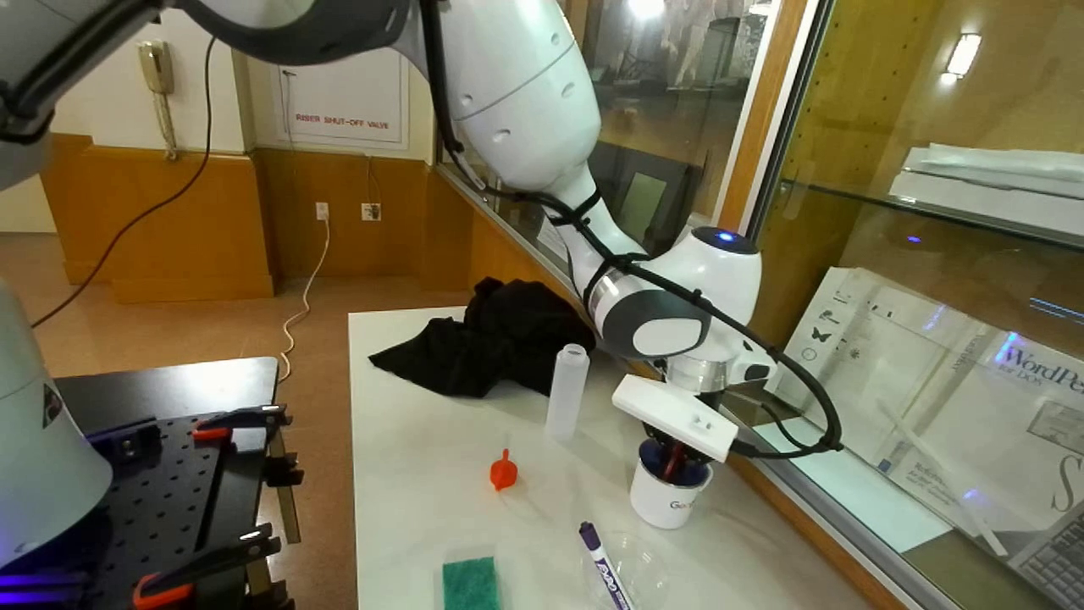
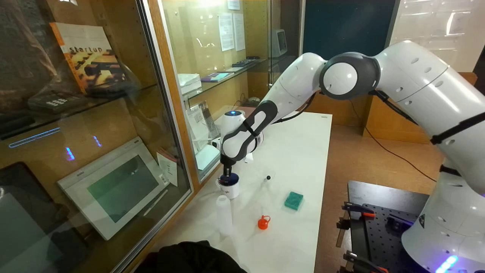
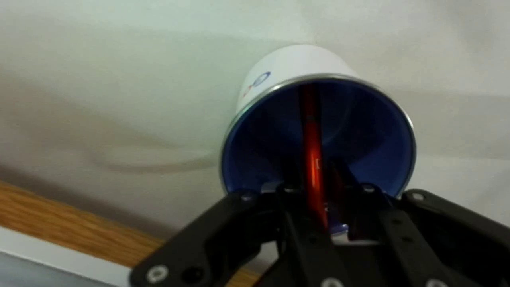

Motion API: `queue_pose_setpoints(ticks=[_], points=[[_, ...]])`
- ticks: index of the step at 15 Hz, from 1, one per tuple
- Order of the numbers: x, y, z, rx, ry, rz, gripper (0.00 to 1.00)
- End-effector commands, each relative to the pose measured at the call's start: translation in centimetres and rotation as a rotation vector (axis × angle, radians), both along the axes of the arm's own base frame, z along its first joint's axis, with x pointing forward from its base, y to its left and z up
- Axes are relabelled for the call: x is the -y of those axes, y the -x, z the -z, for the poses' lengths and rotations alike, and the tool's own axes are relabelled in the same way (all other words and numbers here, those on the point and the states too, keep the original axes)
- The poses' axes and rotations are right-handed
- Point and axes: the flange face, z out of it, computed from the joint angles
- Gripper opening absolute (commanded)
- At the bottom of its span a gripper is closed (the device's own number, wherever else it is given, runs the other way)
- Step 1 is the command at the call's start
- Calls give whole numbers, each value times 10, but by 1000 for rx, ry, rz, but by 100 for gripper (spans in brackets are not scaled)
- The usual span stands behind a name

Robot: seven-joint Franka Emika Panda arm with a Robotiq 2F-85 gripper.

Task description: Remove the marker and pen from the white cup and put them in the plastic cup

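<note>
The white cup (image 1: 665, 506), blue inside, stands upright on the table; it also shows in an exterior view (image 2: 230, 192) and in the wrist view (image 3: 297, 61). My gripper (image 3: 316, 169) points down into it. The red pen (image 3: 314, 157) is in the cup and runs up between my fingers. The fingers are close around it, with a narrow dark gap on one side; I cannot tell if they grip it. Its upper end is hidden behind a finger. The purple-capped marker (image 1: 605, 563) leans in the clear plastic cup (image 1: 649, 566), cap up. Its cap is a dark dot (image 2: 268, 177).
A white cylinder bottle (image 1: 567, 391) stands near the white cup. A red-orange small item (image 1: 504, 471), a green sponge (image 1: 471, 585) and a black cloth (image 1: 508, 339) lie on the table. The glass display case with its wooden edge (image 2: 163, 227) runs close beside the white cup.
</note>
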Motion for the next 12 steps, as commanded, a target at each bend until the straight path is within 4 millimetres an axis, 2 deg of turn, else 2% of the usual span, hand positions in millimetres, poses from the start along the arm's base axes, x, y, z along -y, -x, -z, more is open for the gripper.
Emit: queue_pose_setpoints(ticks=[1, 4, 7, 12], points=[[0, -6, 1, -18, 18, -12, 1], [1, -4, -5, -3, 24, -10, 4], [4, 4, -21, 36, 28, 0, 4], [7, 17, -68, 192, 45, 31, 4]])
